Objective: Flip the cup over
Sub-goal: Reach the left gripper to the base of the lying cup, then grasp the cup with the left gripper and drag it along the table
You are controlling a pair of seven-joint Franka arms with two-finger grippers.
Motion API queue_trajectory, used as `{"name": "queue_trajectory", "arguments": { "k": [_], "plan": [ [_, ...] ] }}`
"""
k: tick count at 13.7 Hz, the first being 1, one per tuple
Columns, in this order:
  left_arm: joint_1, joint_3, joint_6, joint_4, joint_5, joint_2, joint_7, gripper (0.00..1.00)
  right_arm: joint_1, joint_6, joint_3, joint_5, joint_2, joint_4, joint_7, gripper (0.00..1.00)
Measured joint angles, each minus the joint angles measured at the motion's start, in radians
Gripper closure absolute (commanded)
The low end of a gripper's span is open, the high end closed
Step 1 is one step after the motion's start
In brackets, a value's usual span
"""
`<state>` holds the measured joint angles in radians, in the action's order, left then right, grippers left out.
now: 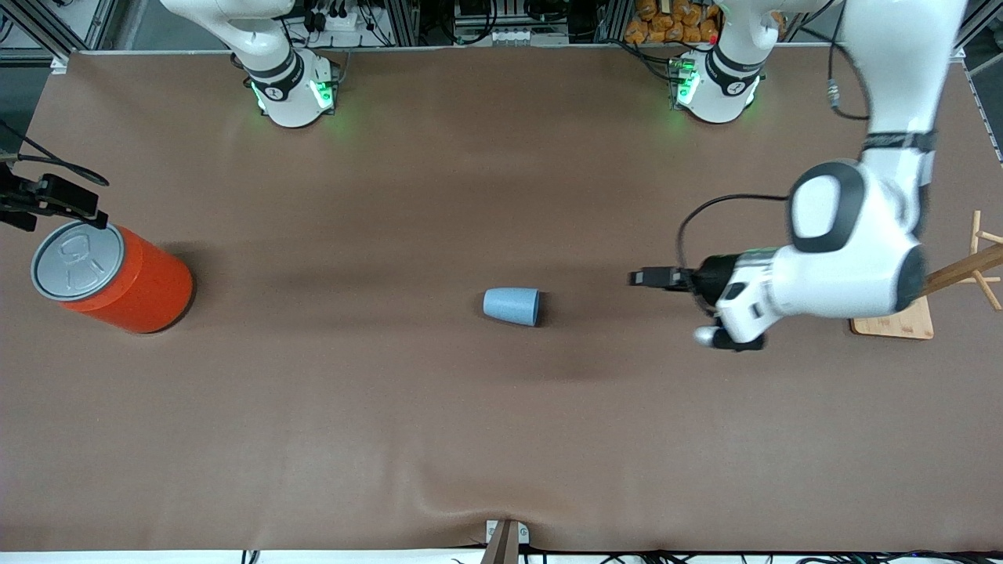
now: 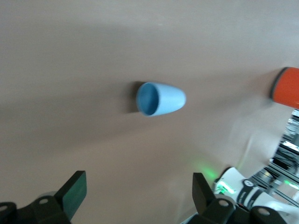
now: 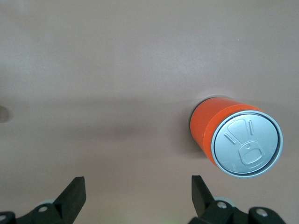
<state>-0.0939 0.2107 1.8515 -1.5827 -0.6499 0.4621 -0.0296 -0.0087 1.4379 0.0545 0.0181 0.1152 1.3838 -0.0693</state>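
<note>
Lying mid-table on its side, the light, stiff cup (image 1: pixel 512 305) suits the wide-open left gripper (image 2: pixel 135 196) pinching its rim.

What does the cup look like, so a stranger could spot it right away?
On the brown table, look near its middle. The cup lies there on its side, alone: small, light blue, no handle, far smaller than the orange can standing at the right arm's end.

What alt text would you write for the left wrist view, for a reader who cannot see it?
A small light-blue cup lies on its side on the brown table, its open rim facing the camera. The left gripper is open, its two fingers apart, with the cup ahead of it. Part of an orange can shows at the edge.
</note>
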Motion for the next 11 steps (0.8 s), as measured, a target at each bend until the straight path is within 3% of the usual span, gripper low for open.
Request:
{"name": "queue_trajectory", "arguments": {
  "k": [5,11],
  "plan": [
    [-0.078,0.002,0.163,0.0,-0.299,0.175,0.197,0.13,0.002,0.004,-0.003,0.0,-0.003,0.001,0.0,0.0],
    [-0.088,0.001,0.21,0.006,-0.476,0.319,0.455,0.29,0.006,0.035,-0.004,0.0,-0.038,0.051,0.0,0.0]
  ]
}}
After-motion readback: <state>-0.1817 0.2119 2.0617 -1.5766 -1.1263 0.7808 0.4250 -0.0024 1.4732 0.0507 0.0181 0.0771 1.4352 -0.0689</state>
